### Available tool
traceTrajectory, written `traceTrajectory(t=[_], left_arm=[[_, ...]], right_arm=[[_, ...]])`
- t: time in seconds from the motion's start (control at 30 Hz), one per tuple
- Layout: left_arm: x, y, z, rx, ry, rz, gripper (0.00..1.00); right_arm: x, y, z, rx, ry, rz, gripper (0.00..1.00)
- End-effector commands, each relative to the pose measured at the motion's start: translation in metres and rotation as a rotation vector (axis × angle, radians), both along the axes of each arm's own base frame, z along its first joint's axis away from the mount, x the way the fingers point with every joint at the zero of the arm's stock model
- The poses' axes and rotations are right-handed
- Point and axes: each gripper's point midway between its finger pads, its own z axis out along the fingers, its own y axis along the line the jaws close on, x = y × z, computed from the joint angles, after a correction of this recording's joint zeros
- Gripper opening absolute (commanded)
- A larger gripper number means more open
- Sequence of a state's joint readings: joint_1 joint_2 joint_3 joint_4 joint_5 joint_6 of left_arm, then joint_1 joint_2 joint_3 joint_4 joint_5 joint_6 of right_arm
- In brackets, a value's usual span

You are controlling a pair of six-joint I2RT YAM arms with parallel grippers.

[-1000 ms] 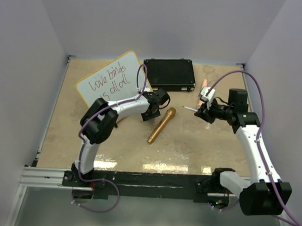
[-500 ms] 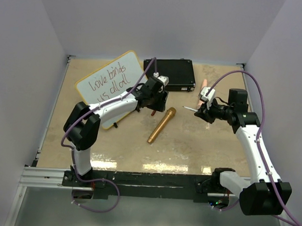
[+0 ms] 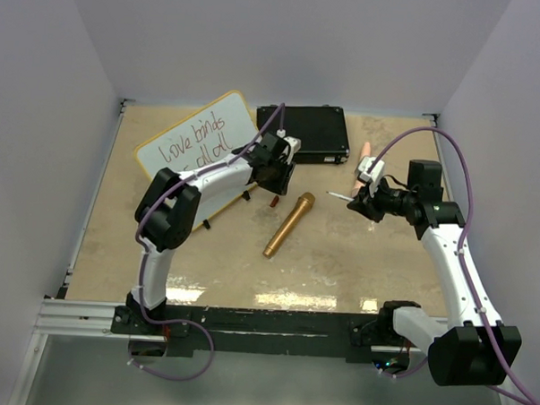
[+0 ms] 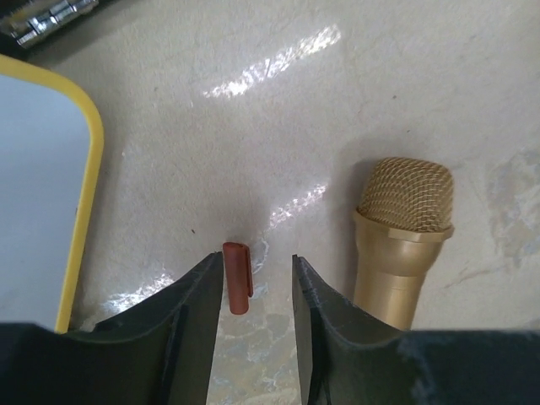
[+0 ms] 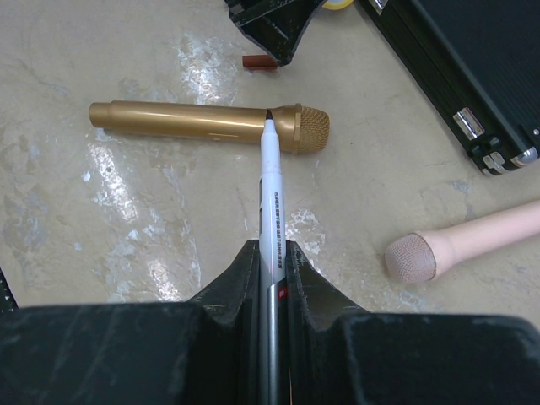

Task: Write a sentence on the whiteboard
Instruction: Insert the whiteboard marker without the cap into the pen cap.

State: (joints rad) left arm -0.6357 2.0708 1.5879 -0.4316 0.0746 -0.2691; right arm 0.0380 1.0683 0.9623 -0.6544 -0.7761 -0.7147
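Observation:
The whiteboard (image 3: 187, 145), with a yellow frame, lies at the far left and carries the sentence (image 3: 194, 138) "love binds us all" in two slanted lines. Its corner shows in the left wrist view (image 4: 42, 186). My left gripper (image 3: 273, 180) is open by the board's right corner, above a small red marker cap (image 4: 237, 278) that lies on the table between the jaws, close to the left finger. My right gripper (image 5: 270, 253) is shut on a white marker (image 5: 270, 186), uncapped, held above the table at the right with its tip pointing left (image 3: 335, 195).
A gold microphone (image 3: 289, 224) lies in the middle, its head next to my left gripper (image 4: 403, 228). A black case (image 3: 303, 132) sits at the back. A pink microphone (image 3: 363, 166) lies right of the case. Walls close in three sides.
My left arm has swung and its gripper has pulled back a little toward the board's corner, leaving the red cap in sight on the table. The right arm has not moved.

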Motion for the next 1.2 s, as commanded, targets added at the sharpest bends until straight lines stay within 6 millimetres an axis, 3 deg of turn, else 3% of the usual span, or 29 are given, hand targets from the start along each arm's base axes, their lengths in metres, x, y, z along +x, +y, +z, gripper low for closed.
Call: traceTrajectory(t=[0.0, 0.3, 0.53, 0.97, 1.1, 1.17], left_arm=[[0.007, 0.005, -0.002, 0.066, -0.019, 0.008, 0.41], [0.008, 0.007, -0.016, 0.132, -0.011, 0.023, 0.40], [-0.006, 0.011, -0.026, 0.177, 0.039, -0.004, 0.31], [-0.018, 0.011, -0.056, 0.271, 0.126, -0.060, 0.27], [-0.026, 0.016, -0.065, 0.295, 0.161, -0.079, 0.15], [-0.030, 0.020, -0.065, 0.306, 0.174, -0.083, 0.02]], right_arm=[[0.005, -0.001, 0.006, 0.001, -0.038, -0.003, 0.00], [0.005, -0.001, 0.006, 0.000, -0.038, -0.005, 0.00], [0.005, -0.001, 0.006, 0.001, -0.035, -0.006, 0.00], [0.005, -0.001, 0.007, 0.001, -0.040, -0.006, 0.00], [0.004, -0.001, 0.008, 0.002, -0.043, -0.004, 0.00], [0.004, -0.001, 0.009, 0.003, -0.044, -0.003, 0.00]])
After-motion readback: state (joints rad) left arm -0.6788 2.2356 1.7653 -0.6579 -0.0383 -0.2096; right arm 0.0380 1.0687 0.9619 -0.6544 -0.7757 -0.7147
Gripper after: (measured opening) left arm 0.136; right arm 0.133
